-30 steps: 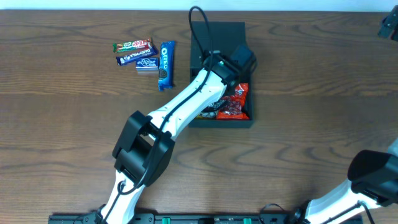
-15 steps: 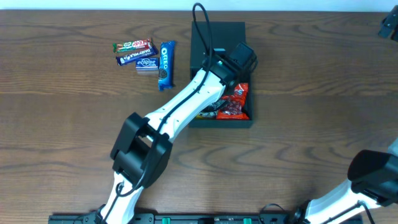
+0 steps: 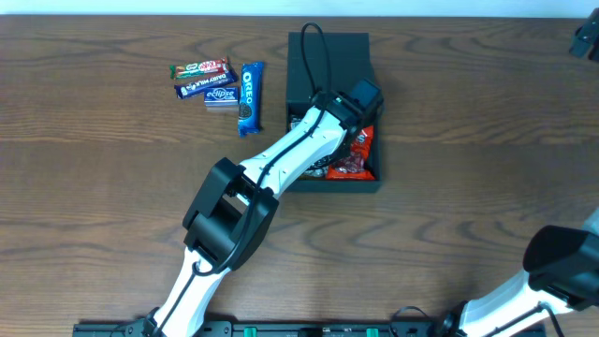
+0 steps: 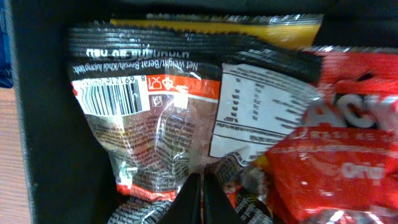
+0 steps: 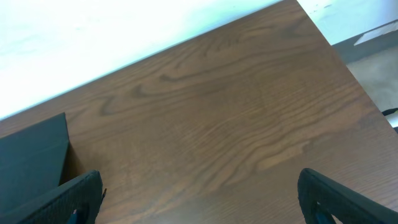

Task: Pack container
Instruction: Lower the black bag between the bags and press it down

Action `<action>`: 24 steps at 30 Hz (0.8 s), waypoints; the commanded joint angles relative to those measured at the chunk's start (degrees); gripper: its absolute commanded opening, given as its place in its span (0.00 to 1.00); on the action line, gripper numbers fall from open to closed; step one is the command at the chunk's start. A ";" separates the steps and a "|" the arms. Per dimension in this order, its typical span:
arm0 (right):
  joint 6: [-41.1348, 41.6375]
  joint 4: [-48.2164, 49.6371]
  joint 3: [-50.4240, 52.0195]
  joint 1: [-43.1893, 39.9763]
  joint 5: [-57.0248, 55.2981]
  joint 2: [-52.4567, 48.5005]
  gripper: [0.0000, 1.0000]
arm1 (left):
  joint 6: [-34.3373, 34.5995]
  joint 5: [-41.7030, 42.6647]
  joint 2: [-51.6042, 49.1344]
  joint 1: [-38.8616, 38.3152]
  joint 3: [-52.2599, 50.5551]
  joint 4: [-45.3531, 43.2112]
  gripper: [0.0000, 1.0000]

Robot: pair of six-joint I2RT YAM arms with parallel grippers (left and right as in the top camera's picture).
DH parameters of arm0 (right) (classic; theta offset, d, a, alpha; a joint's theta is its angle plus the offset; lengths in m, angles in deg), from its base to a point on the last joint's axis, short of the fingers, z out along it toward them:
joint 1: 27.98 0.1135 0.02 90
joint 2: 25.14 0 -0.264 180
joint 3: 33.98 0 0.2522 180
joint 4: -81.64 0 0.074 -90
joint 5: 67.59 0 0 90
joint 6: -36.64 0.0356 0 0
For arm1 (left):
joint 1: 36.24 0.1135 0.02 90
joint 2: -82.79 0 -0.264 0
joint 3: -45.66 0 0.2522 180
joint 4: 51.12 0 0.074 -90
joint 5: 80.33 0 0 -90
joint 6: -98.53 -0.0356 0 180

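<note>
Your left gripper point(image 4: 202, 199) sits down inside the container point(image 3: 328, 51), the dark square box near the table's point(image 3: 468, 131) far middle, lid flap lying open toward the far edge. In the left wrist view the fingers meet in a thin seam on a brown snack packet, so read it as closed and pinching it, though only the tips show at the frame's bottom edge and you can't be sure. Directly under it lie that clear brown snack packet point(image 4: 155, 118) with barcode side up, a red packet point(image 4: 329, 155) to one side, and a yellow packet point(image 4: 217, 25) beyond. The unpacked items sit well apart to the box's left: the Oreo pack point(image 3: 249, 95), long axis running near-to-far, with an Eclipse pack point(image 3: 221, 96) and two bars point(image 3: 200, 69) beside it, lying crosswise. The left arm is plainly nearer that cluster. Your right gripper point(image 5: 199, 196) is spread wide over bare wood at the far right corner, holding nothing.
</note>
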State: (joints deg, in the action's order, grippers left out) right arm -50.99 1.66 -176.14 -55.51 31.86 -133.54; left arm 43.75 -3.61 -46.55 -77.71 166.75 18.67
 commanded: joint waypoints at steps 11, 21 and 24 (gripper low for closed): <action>0.74 -0.04 0.39 -0.42 0.44 -0.50 0.99 | -5.75 0.81 0.02 0.20 -0.52 5.05 0.06; 0.74 -0.02 0.37 -0.42 0.46 -0.50 0.99 | -5.90 1.16 5.31 0.20 -0.55 4.81 0.06; 0.74 -0.02 0.37 -0.42 0.46 -0.50 0.99 | -5.90 1.38 5.29 0.17 -0.57 5.44 0.05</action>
State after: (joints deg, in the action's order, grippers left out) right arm -50.97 1.66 -176.14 -55.51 31.88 -133.54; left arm 38.44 -2.60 -42.44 -77.69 166.72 23.33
